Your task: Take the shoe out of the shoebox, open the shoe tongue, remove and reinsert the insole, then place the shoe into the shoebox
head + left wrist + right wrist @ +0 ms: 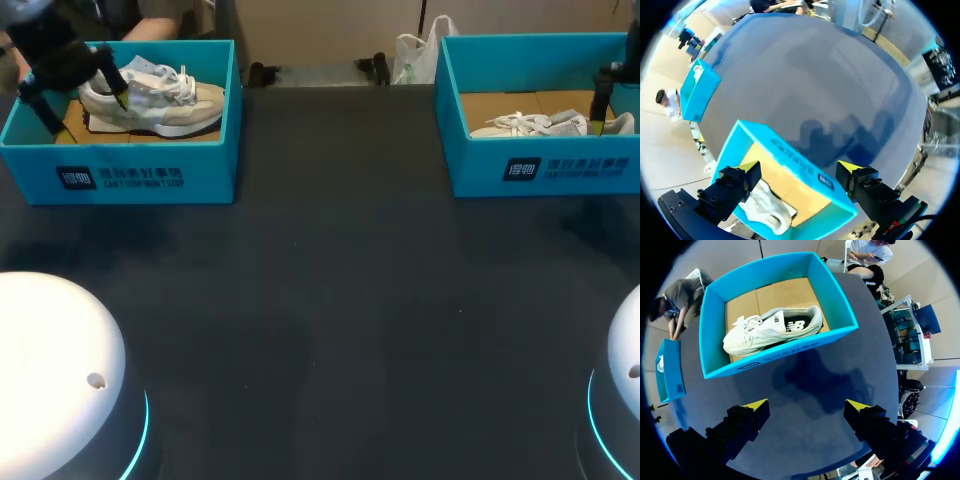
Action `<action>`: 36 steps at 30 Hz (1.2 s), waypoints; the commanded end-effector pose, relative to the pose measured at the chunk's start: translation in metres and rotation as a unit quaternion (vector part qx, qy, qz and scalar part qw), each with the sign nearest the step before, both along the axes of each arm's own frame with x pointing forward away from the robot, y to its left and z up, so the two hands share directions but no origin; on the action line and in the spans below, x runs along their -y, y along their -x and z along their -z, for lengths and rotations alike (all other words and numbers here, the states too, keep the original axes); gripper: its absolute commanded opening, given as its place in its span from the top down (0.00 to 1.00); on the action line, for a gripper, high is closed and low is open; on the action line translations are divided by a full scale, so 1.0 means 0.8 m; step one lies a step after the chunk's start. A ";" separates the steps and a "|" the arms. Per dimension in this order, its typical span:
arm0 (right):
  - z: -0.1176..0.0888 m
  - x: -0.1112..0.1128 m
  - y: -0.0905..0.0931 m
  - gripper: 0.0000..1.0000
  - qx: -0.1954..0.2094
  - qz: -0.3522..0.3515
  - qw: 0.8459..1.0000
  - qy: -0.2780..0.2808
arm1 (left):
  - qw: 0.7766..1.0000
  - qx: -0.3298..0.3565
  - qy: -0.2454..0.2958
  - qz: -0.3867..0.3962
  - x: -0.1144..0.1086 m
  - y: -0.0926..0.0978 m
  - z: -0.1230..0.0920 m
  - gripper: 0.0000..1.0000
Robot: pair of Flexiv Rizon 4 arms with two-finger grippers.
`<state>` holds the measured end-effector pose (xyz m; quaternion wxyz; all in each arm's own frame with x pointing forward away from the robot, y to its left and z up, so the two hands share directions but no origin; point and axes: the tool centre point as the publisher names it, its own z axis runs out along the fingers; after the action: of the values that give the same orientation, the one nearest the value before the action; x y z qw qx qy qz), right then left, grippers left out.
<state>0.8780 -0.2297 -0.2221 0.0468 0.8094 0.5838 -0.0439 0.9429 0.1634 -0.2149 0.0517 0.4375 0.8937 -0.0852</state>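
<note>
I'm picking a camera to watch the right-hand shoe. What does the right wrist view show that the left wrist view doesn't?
Only the right wrist view: the whole white shoe lying in the right shoebox, ahead of the open right gripper. Only the left wrist view: the open left gripper over the left shoebox, with part of the left shoe by one finger. Both: the dark table and the two blue shoeboxes, each view catching the other arm's box far off.
</note>
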 end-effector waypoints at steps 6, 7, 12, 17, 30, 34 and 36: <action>0.000 0.000 0.000 0.00 0.000 0.000 1.000 0.001 | 0.994 0.022 -0.018 0.108 -0.068 -0.080 -0.001 0.00; 0.000 0.000 0.000 0.00 0.000 0.000 1.000 0.001 | 0.993 0.018 -0.019 0.116 -0.076 -0.087 -0.004 0.00; 0.000 0.000 0.000 0.00 0.000 0.000 1.000 0.001 | 0.993 0.018 -0.019 0.116 -0.076 -0.087 -0.004 0.00; 0.000 0.000 0.000 0.00 0.000 0.000 1.000 0.001 | 0.993 0.018 -0.019 0.116 -0.076 -0.087 -0.004 0.00; 0.000 0.000 0.000 0.00 0.000 0.000 1.000 0.001 | 0.943 0.030 -0.066 0.324 -0.128 -0.212 0.014 0.00; 0.000 0.000 0.000 0.00 0.000 0.000 1.000 0.001 | 0.943 0.030 -0.066 0.324 -0.128 -0.212 0.014 0.00; 0.000 0.000 0.000 0.00 0.000 0.000 1.000 0.001 | 0.943 0.030 -0.066 0.324 -0.128 -0.212 0.014 0.00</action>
<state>0.8783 -0.2296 -0.2221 0.0469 0.8094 0.5838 -0.0443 1.0980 0.2653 -0.2277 0.0421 0.7060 0.7070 -0.0028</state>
